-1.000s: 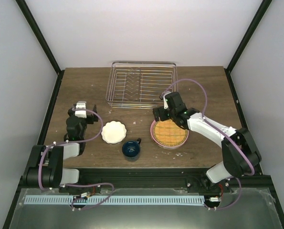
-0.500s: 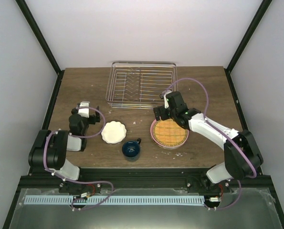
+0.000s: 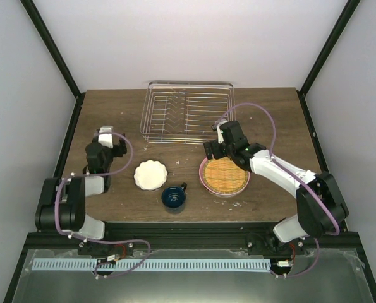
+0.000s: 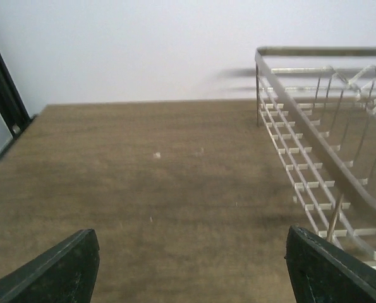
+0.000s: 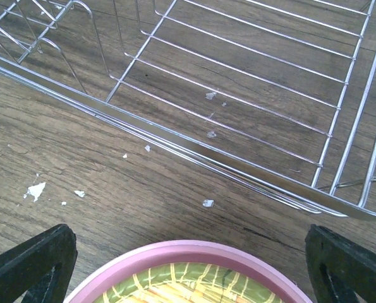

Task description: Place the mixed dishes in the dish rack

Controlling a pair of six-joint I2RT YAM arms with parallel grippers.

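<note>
Top external: my right gripper gapes wide over plates beside rack; left gripper wide, empty.

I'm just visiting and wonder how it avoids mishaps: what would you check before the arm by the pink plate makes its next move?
1. Right gripper open: ok, fingers wide, nothing held.
2. Lined up with the round pink plate: ok, its far rim sits centred between the fingers.
3. Pink plate free to lift alone: not ok, a ribbed yellow-lime plate lies in it.
4. Room in the silver wire dish rack: ok, no dish in it.
5. Left gripper out of the way: ok, open over the wooden table, apart from the scalloped white bowl.
</note>
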